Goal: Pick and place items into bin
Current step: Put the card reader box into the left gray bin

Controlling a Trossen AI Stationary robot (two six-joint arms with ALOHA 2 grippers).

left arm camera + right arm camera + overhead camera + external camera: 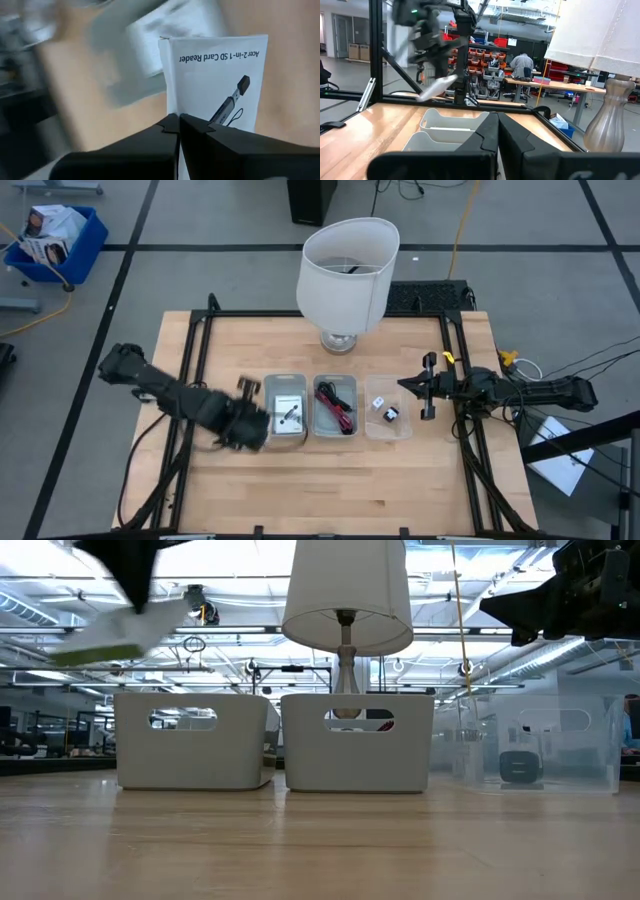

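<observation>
The left gripper (178, 125) pinches a flat white printed packet (215, 80) by its edge (probably light, floppy); the right gripper (497, 125) waits, clenched empty.

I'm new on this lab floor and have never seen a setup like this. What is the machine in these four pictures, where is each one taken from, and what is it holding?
It is a robot with two dark arms at a wooden table. One picture looks straight down, one looks level across the tabletop, and two come from cameras on the wrists.

Three bins sit in a row: a left bin, a middle bin with red and black cables, and a clear bin with small blocks. A white lamp stands behind them.

The left gripper is shut on a white packet printed with a card reader, raised beside the left bin. The right gripper waits, shut and empty.
</observation>
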